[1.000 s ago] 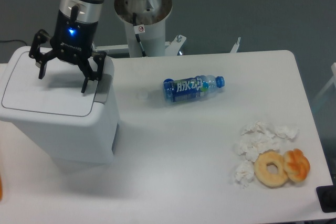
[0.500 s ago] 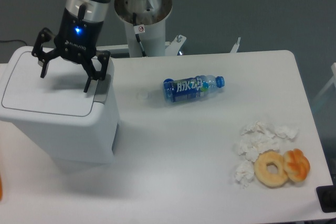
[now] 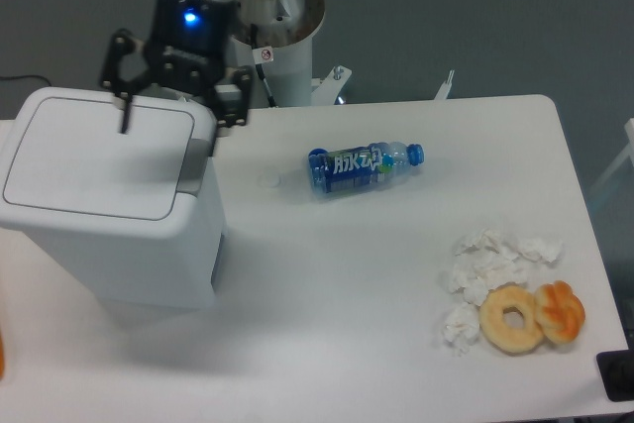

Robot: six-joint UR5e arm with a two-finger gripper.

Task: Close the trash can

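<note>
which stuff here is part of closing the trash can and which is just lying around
Part of the job:
trash can, lid lying flat
gripper, open, above the can's back edge

Just lying about:
bottle, on its side
tissues, crumpled
donut
pastry, touching the donut

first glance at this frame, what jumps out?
The big white trash can at the table's left edge, lid lying flat, with the open end effector above its rear rim, holding nothing. Next, the blue water bottle on its side mid-table. Then, near the right front corner, a doughnut and a smaller pastry beside crumpled tissues.
</note>
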